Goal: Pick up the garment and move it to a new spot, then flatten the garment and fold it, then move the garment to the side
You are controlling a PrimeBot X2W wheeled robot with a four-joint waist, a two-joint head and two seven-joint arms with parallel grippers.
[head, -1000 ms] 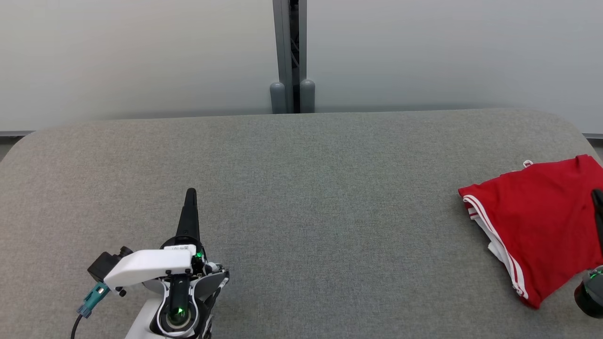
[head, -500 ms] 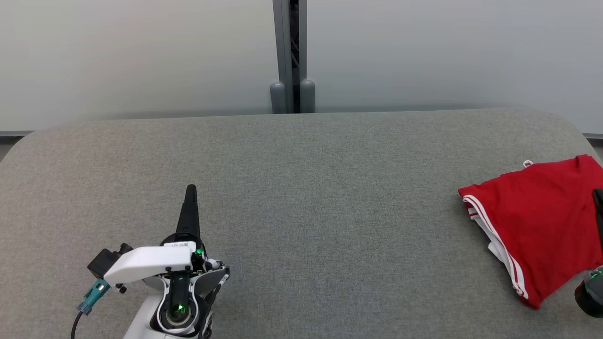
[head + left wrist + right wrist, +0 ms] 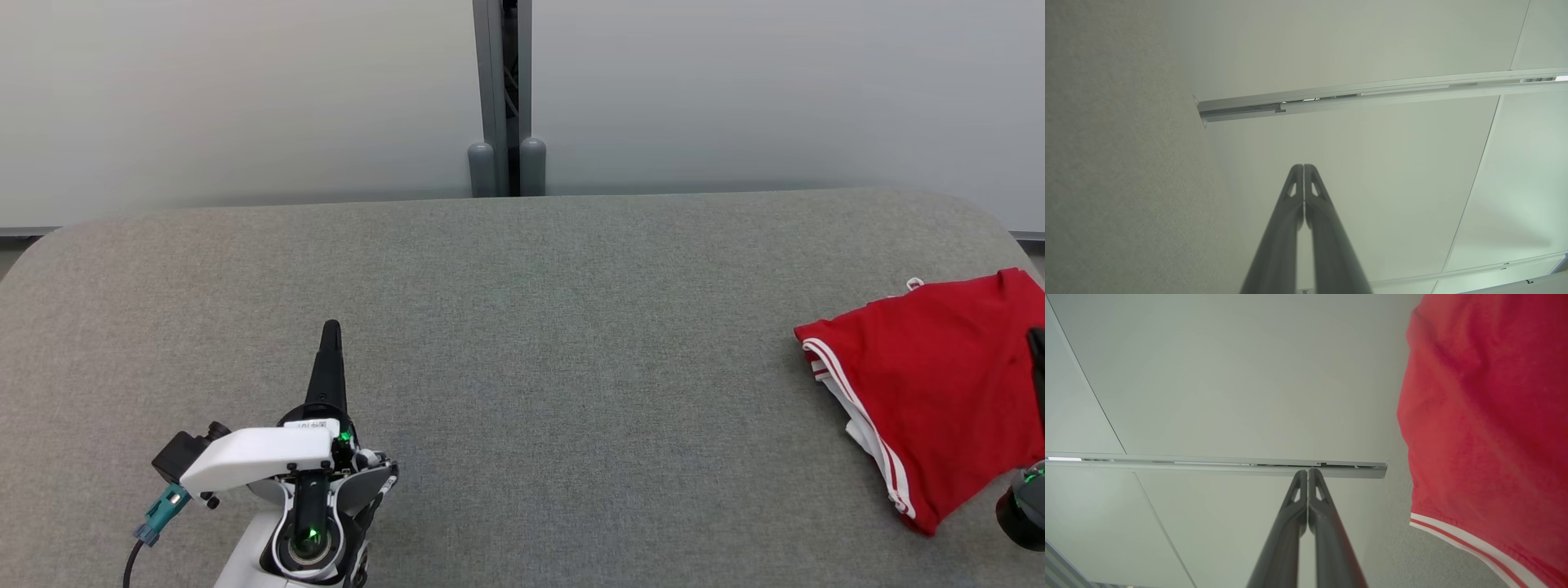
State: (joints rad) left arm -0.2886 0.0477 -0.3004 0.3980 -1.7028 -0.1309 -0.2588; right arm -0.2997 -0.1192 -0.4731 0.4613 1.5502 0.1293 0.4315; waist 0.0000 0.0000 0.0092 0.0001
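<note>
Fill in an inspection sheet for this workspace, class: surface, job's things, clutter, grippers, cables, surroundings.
Surface: grey fabric-covered table, rounded corners.
Job's things: red garment with white stripe trim, lying at the table's right edge.
Clutter: nothing seen.
Grippers: left gripper shut, empty, over the table's left front; right gripper shut, empty, beside the garment.
Cables: black cable with teal connector by the left wrist.
Surroundings: pale wall panels, grey post behind the table.
</note>
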